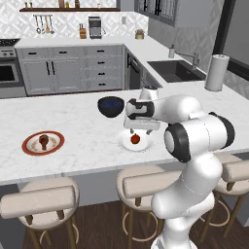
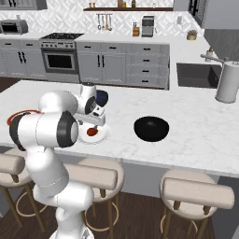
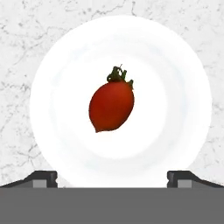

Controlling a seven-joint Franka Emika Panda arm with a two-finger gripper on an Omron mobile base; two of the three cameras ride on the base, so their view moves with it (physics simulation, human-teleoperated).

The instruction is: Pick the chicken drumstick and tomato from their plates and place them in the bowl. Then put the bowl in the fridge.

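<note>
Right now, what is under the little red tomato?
The tomato lies on a plain white plate, which sits on the marble counter. The plate's middle is covered by the tomato, so that spot cannot be seen.

A dark blue bowl (image 1: pixel 111 106) sits at frame centre on the marble surface (image 1: pixel 73 121); a paper towel roll (image 1: pixel 216 72) stands upper right; stools (image 1: pixel 41 199) line the bottom.

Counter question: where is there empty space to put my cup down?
Bare marble lies between the red-rimmed plate with the chicken drumstick and the white plate, and between the black bowl and the paper towel roll. It is crowded around the white plate: tomato, arm overhead, blue bowl just behind.
</note>
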